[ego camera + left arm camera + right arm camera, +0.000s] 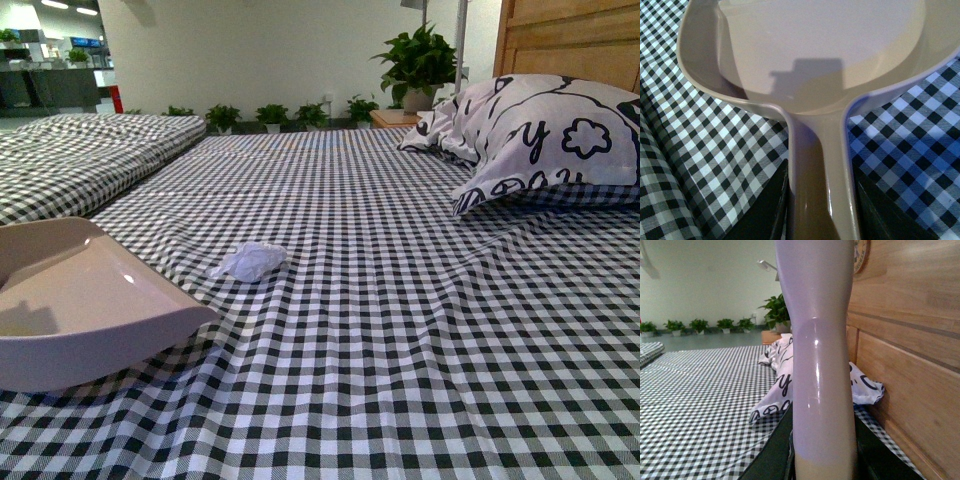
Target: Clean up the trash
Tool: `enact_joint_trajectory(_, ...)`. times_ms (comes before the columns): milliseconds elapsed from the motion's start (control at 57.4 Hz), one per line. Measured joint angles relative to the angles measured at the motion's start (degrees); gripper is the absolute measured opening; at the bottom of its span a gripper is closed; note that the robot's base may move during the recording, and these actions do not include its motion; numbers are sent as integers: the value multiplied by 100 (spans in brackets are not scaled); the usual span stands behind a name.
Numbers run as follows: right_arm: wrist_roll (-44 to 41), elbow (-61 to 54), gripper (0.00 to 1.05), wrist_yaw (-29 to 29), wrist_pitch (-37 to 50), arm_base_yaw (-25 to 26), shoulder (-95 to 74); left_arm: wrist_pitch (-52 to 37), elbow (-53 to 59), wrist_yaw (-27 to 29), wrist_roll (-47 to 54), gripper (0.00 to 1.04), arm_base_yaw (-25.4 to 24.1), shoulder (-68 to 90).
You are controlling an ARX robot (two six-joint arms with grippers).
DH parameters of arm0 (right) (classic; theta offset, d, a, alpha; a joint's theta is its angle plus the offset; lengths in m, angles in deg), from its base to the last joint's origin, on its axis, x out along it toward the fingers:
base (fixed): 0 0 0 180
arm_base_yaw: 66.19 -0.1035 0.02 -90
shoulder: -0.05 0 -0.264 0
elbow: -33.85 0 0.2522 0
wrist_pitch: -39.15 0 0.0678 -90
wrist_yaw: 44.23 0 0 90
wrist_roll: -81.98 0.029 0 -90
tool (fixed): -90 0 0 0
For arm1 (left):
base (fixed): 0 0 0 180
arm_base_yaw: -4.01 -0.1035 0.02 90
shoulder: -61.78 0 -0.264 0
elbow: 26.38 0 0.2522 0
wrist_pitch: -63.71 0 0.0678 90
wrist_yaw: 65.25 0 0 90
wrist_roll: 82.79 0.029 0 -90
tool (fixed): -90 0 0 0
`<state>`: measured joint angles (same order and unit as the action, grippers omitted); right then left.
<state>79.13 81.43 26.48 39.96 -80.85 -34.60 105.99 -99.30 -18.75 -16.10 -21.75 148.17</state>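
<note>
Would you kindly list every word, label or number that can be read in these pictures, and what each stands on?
"y": one black letter printed on the pillow; its other prints look like drawings.
Blue sign in the far room: too small and blurred to read.
Round badge on the headboard: cut off, unreadable.
Dustpan, pale handle, trash: no text visible.

Low front view shares pillow (545, 130) with right wrist.
</note>
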Motion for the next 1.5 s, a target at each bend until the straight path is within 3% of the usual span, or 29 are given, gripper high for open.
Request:
enact_joint_trajectory(801, 0, 0, 19, 0, 0, 0, 0, -70, -785, 190, 166, 29, 581, 1056)
enact_joint_trajectory(1375, 0, 0, 19, 0, -2, 0, 0, -37, -866, 374, 254, 29, 732, 1338)
enact_joint_trajectory(1497, -162, 581, 19, 212, -1582, -26, -385, -37, -866, 389, 254, 29, 732, 1338)
